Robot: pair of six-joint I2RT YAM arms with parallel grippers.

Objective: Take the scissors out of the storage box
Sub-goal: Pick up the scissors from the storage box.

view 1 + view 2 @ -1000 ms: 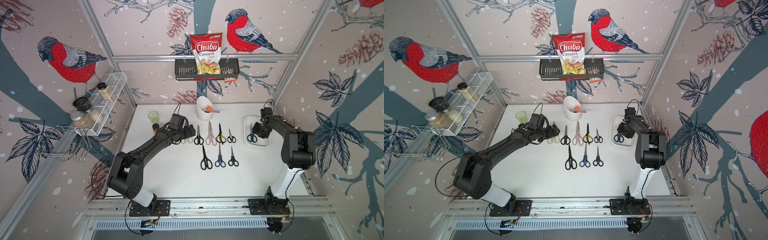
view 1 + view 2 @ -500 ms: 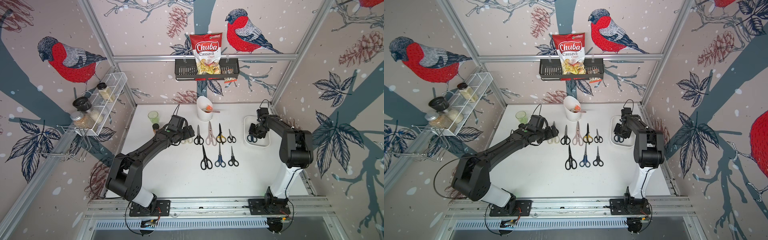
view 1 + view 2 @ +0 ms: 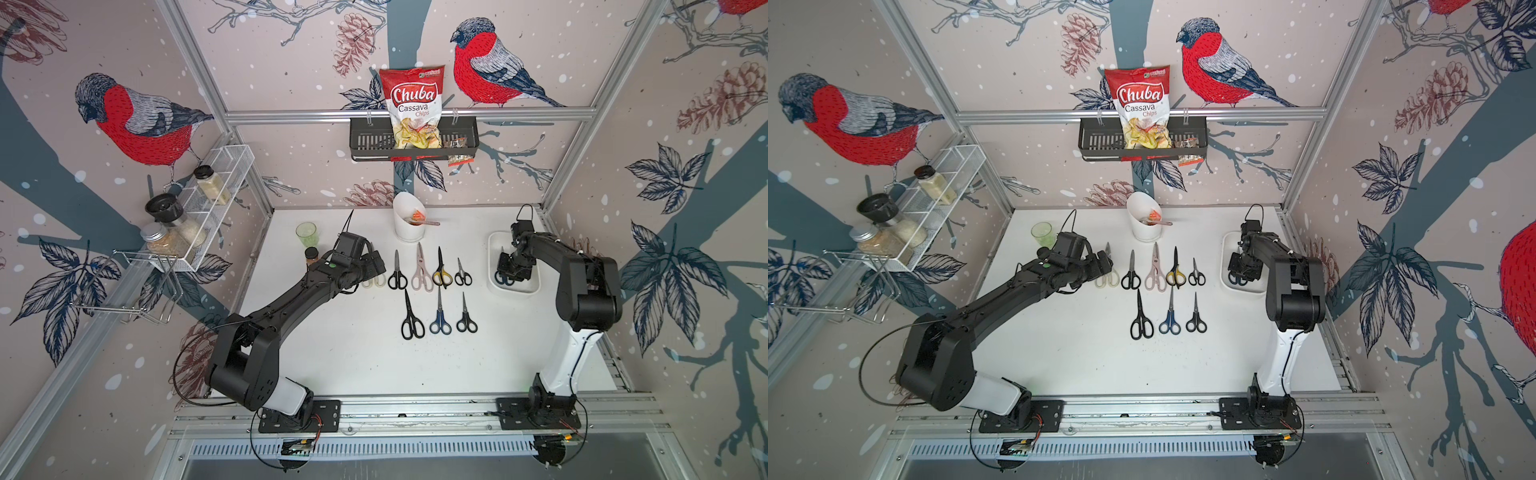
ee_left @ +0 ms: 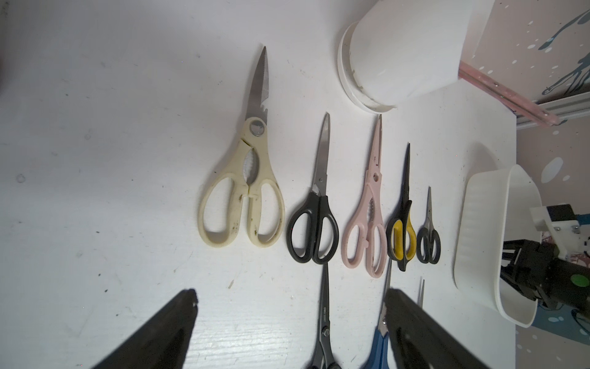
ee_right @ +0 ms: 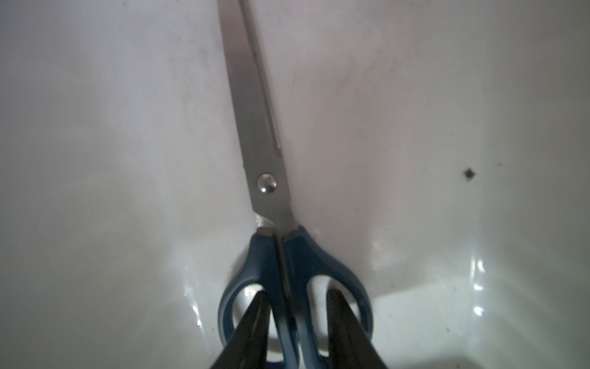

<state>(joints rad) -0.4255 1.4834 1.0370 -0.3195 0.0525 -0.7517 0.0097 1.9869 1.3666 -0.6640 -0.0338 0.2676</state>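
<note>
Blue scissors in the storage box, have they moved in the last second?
No. The blue scissors still lie at the same spot by the storage box's near end.

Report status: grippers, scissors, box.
Left gripper open, empty, above the table. Right gripper in the storage box, a finger in each loop of the dark blue scissors; grip unconfirmed. Nothing blocking the lift.

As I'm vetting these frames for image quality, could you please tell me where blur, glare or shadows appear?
Right wrist view: dark blue scissors fairly sharp at the pivot, right pincer blurred near the lens, glare streaks on the storage box. Left wrist view: left pincer a soft dark silhouette, cream scissors sharp. Both top views: table evenly lit, shadows faint.
</note>
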